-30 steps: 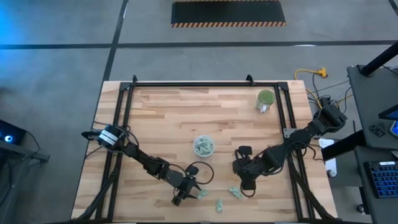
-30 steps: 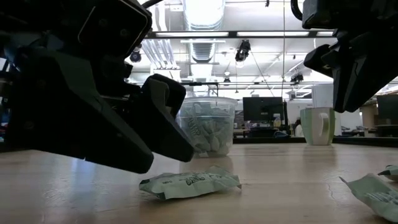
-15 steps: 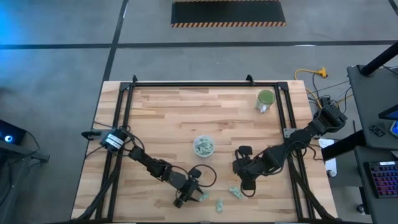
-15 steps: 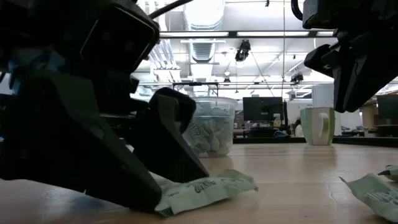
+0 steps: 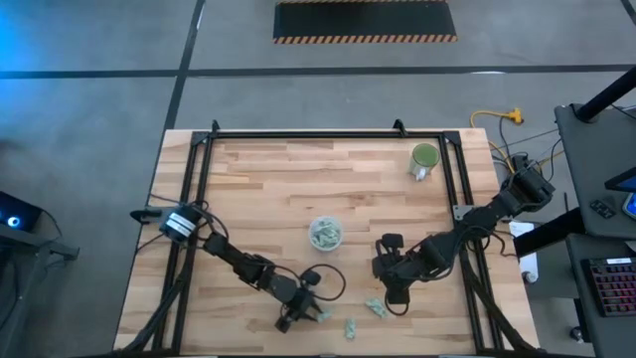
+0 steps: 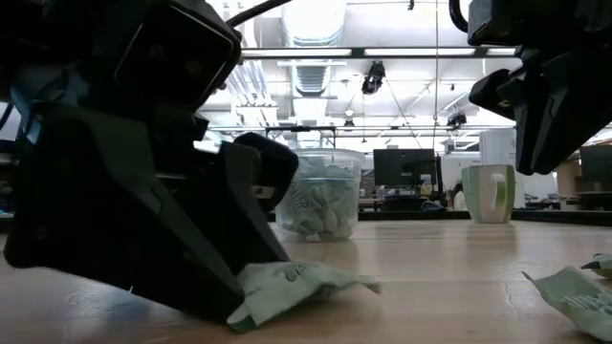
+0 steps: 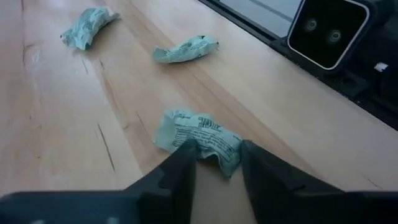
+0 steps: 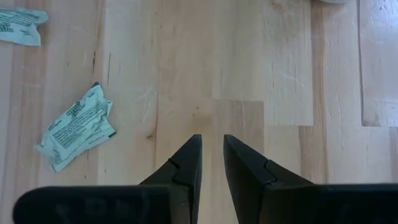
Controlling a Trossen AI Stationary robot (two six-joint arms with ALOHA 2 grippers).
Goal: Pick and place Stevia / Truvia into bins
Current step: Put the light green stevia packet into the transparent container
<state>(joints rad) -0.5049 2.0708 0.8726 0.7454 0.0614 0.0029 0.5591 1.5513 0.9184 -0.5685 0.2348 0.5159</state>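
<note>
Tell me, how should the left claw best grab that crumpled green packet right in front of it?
Probably from above, across its raised near edge. The packet lies crumpled on the table, so that edge lifts off the wood and offers something to pinch. The left gripper already straddles it there, fingers either side; closing should catch it.
</note>
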